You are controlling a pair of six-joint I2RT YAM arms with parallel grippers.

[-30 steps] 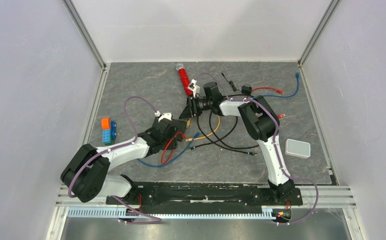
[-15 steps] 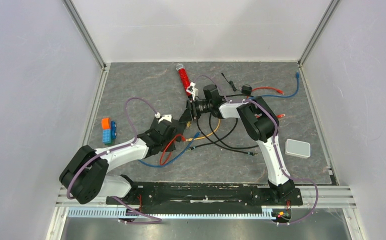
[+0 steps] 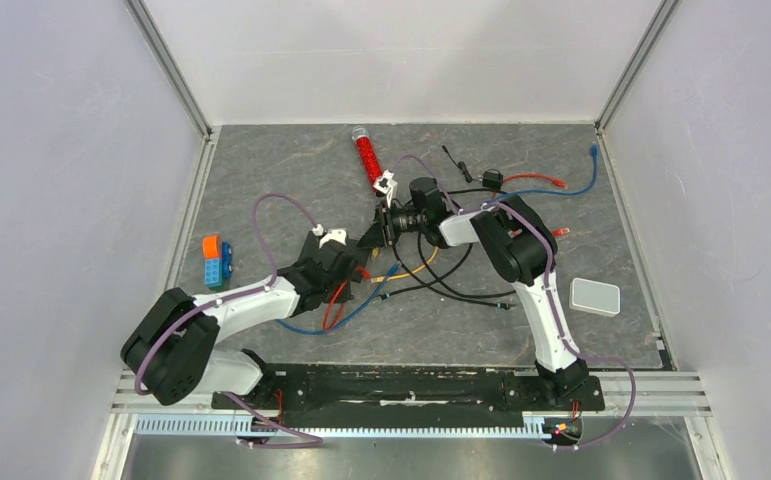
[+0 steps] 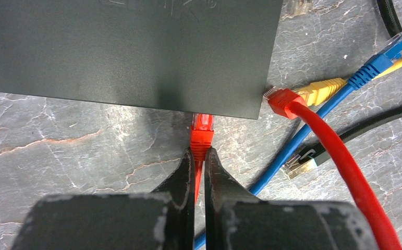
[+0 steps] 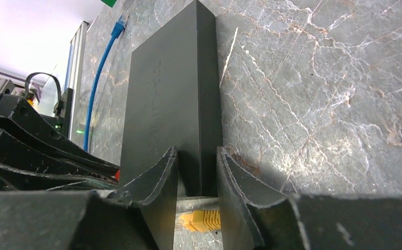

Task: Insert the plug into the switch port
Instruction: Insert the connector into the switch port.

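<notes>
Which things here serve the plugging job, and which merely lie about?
In the job: red plug, pinched in left gripper; black switch, clamped by right gripper.
Lying about: red tube, orange and blue blocks, white box, yellow plug, blue cable.

My left arm and right arm wear white shells between bulky black joints, each trailed by a looping purple cable. My left pincer and right pincer have matte black fingers, their edges scuffed pale grey.
</notes>
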